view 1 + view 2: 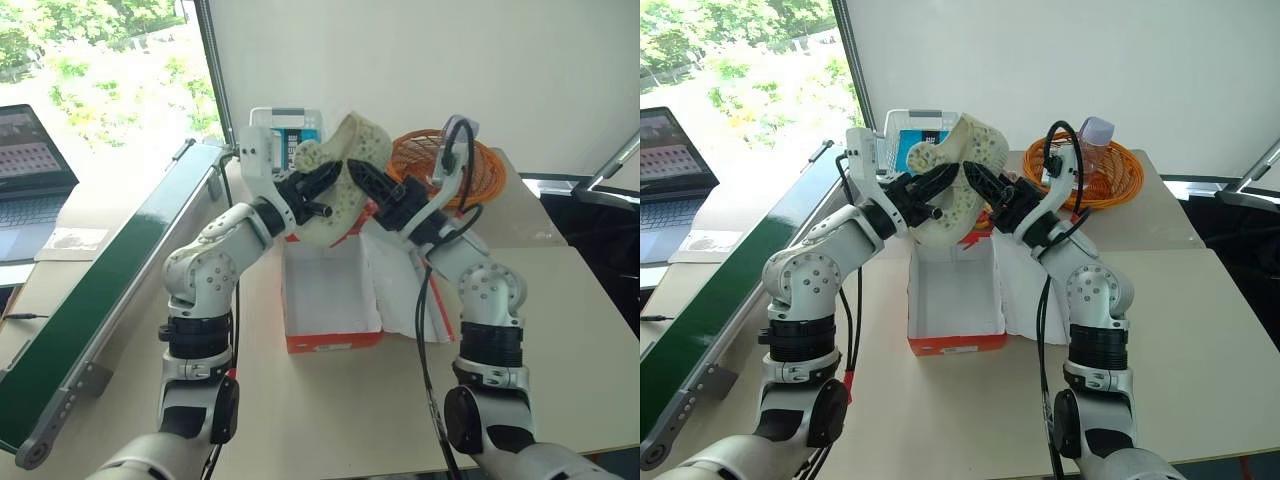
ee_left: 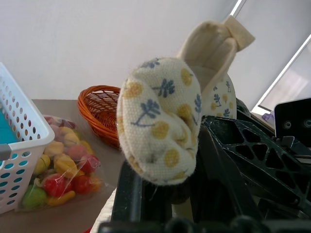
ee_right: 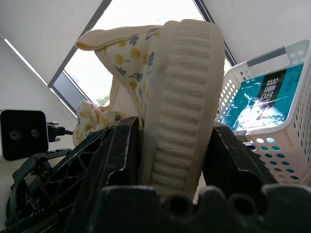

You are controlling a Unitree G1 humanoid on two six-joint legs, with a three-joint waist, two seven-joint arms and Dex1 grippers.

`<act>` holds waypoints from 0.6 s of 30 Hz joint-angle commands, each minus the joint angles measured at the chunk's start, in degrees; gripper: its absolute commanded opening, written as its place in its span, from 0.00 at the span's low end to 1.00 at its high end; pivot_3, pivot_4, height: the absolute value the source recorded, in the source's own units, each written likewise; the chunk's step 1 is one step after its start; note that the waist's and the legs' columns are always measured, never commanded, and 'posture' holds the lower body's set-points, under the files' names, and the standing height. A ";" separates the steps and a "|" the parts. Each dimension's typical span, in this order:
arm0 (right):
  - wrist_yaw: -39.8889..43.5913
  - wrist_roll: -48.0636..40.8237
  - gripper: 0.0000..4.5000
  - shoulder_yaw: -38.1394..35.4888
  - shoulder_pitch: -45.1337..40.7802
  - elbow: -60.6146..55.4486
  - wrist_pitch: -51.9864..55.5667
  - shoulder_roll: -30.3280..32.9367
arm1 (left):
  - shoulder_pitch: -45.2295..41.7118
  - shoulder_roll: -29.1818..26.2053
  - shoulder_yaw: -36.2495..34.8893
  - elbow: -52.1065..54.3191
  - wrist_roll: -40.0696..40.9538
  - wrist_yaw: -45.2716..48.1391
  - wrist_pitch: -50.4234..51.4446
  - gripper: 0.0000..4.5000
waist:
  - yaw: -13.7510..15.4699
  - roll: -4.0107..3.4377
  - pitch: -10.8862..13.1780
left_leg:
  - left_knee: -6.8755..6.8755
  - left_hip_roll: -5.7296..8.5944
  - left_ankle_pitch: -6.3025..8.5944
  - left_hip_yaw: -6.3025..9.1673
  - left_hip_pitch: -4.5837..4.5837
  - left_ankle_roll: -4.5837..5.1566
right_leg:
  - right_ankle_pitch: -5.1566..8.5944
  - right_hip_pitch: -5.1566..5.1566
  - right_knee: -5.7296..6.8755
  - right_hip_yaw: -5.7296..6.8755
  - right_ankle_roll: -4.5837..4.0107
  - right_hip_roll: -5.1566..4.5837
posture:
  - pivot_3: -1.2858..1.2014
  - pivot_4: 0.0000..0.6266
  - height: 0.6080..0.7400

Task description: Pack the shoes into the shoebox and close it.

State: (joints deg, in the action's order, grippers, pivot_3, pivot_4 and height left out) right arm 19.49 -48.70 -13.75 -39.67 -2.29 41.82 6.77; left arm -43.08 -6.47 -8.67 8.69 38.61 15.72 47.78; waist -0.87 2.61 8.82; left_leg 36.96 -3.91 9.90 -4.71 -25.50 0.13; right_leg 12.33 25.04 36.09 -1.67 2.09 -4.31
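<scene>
Both grippers raised above the open shoebox (image 1: pixel 955 300), red-orange outside, pale inside. Left gripper (image 1: pixel 322 183) clamped fully on the shoe (image 1: pixel 345 175); right gripper (image 1: pixel 368 187) with black fingers part-closed against its ribbed cream sole. Cream fabric upper, printed with blue sprigs and yellow dots. Behind: white lattice basket (image 1: pixel 902 128) holding a teal packet, print unreadable; woven orange basket (image 1: pixel 1115 170).

Bright daylight from window (image 1: pixel 100 70), soft shadows, sharp focus
</scene>
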 commanded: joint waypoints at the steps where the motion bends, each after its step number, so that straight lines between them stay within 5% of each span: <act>1: 0.84 -2.17 0.20 0.26 -1.74 -2.44 0.22 -0.09 | -1.50 -0.13 -0.16 1.74 0.72 -0.45 -0.59 0.05 | -0.01 0.00 0.00 | 0.00 0.00 0.00 0.00 0.00 0.00 | 0.00 0.00 0.00 0.00 0.00 0.00 | 0.52 0.24 1.00; 4: 1.06 -1.58 0.18 0.37 -1.88 -2.41 -0.09 0.31 | -1.30 -0.61 -0.25 1.52 0.55 -0.29 -0.62 0.05 | 0.01 0.00 0.00 | 0.00 0.00 0.00 0.00 0.00 0.00 | 0.00 0.00 0.00 0.00 0.00 0.00 | 0.52 0.24 1.00; 5: 1.12 -1.36 0.18 0.41 -1.94 -2.51 -0.20 0.53 | -1.03 -0.99 -0.45 2.03 1.53 0.59 -0.05 0.26 | 0.01 0.00 0.00 | 0.00 0.00 0.00 0.00 0.00 0.00 | 0.00 0.00 0.00 0.00 0.00 0.00 | 0.52 0.24 1.00; 12: 1.41 -1.17 0.15 0.03 -2.52 -2.84 0.03 2.94 | 0.15 -7.95 -0.41 5.13 4.35 6.01 2.96 0.79 | -0.11 -0.01 0.01 | 0.00 0.00 0.00 0.00 0.00 0.00 | 0.00 0.01 0.01 0.00 0.00 0.01 | 0.52 0.24 1.00; 18: -0.65 -2.02 0.14 -1.16 -5.32 -2.90 2.47 7.17 | 3.26 -19.48 -0.95 7.82 6.03 15.18 4.03 0.80 | -0.22 -0.07 0.04 | -0.02 -0.01 0.00 -0.02 0.00 0.00 | 0.00 0.03 0.00 -0.01 -0.01 0.00 | 0.52 0.24 1.00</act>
State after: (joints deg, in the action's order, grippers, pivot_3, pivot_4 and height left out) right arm 19.42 -48.61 -12.99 -42.09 -2.36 43.81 12.72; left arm -39.77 -24.50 -8.82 14.09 43.19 28.40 51.65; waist -1.09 2.55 8.87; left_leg 36.94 -3.93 9.90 -4.74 -25.49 0.13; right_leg 12.33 25.07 36.11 -1.67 2.09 -4.31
